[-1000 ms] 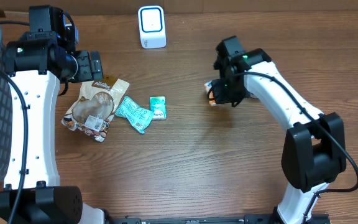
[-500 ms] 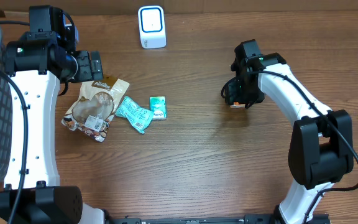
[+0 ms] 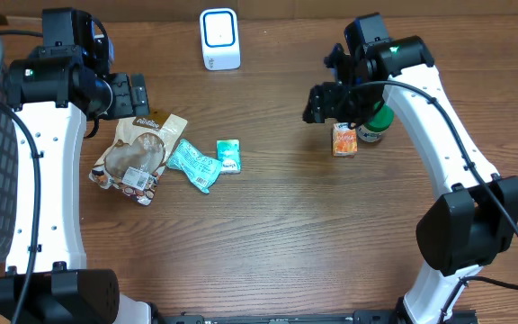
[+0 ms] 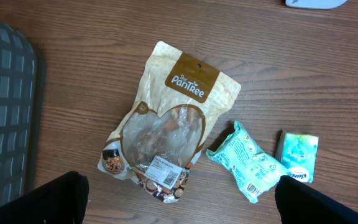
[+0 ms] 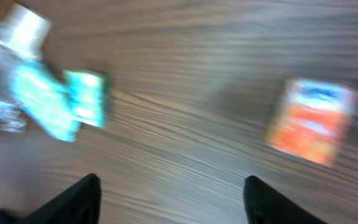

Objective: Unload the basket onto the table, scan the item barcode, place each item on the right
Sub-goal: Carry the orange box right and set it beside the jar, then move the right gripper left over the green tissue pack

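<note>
Packet (image 3: 344, 140) lay free on the worktop (image 3: 268, 243), toward its far edge, with the right claw (image 5: 171, 180) spread beside it; probably scanned. Next, the right claw would need to close on the small green box.

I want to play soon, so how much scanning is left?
Probably done: the orange packet lies beside the green-topped container, near the empty, open right gripper. In hand: nothing; the open left gripper hovers over the brown pouch. Likely left: that pouch, the teal packet and the small green box.
</note>
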Tool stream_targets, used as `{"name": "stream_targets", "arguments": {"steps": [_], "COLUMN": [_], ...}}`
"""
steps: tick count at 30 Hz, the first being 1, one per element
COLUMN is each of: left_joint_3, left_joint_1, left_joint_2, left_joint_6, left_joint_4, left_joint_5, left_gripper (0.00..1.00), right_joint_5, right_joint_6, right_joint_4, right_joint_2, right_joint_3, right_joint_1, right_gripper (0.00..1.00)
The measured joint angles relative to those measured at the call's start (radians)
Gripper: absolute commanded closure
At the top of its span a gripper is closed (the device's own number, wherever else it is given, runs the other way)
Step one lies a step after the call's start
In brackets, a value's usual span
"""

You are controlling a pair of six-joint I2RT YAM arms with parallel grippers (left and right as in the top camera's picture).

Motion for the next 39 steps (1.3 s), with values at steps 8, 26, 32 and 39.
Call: {"name": "stream_targets", "arguments": {"steps": [8, 26, 32, 39], "left_joint_3": [0.000, 0.000, 0.000, 0.000], "left_joint_1": [0.000, 0.000, 0.000, 0.000], "left_joint_2": [0.000, 0.000, 0.000, 0.000], "left_joint_6": [0.000, 0.000, 0.000, 0.000], "left_joint_4": [0.000, 0.000, 0.000, 0.000], "left_joint_5": [0.000, 0.000, 0.000, 0.000], "left_gripper": [0.00, 0.00, 0.01, 0.01], "right_joint_5": [-0.140, -0.086, -0.053, 0.020], "right_joint_6": [0.125, 0.495, 0.600, 0.652], "right_joint_4": [0.200, 0.535, 0.716, 0.795], "right_joint_2": [0.000, 0.000, 0.000, 0.012], "right_joint_3": [-0.148, -0.387, -0.477, -0.497], "right_joint_1": [0.078, 0.253, 0.328, 0.381], "right_gripper": [0.37, 0.47, 0.61, 0.62]}}
